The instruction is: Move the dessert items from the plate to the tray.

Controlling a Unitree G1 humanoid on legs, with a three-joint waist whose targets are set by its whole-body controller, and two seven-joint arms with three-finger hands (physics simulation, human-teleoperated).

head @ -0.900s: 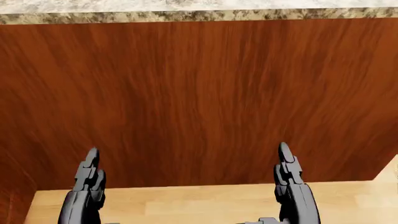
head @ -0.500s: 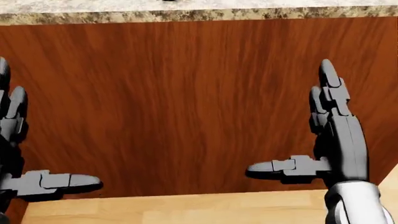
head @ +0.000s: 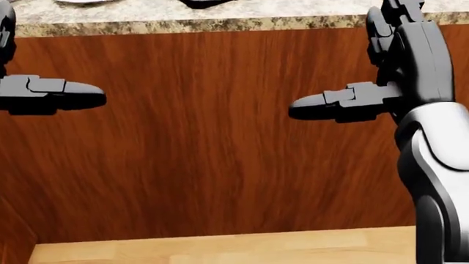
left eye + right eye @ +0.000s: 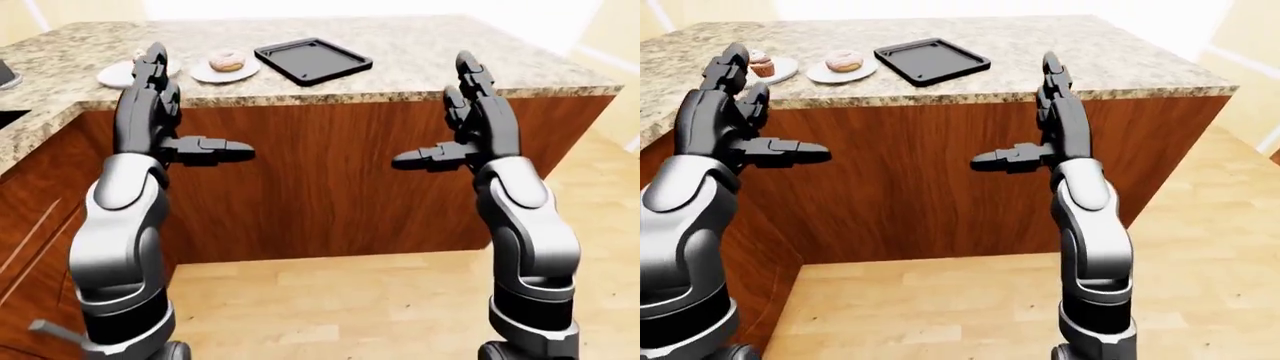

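A pink-frosted donut [image 4: 844, 60] lies on a white plate [image 4: 862, 72] on the granite counter [image 4: 1120, 60]. A cupcake [image 4: 762, 64] stands on a second white plate [image 4: 783, 70] to its left. A black tray [image 4: 931, 60] sits empty just right of the donut plate. My left hand [image 4: 195, 112] and right hand [image 4: 432, 112] are both open and empty. They are raised with fingers up and thumbs pointing inward, before the cabinet face, short of the counter edge. In the left-eye view my left hand hides the cupcake.
The counter's brown wooden cabinet face [image 3: 220, 137] fills the head view. Light wooden floor [image 4: 350, 300] lies below it. The counter turns a corner at the left of the left-eye view [image 4: 40, 112], with a dark object [image 4: 5, 73] at its edge.
Both hands have risen from the bottom of the head view to its top and spread apart. The counter edge sits slightly lower in the picture, so the camera tilted a little.
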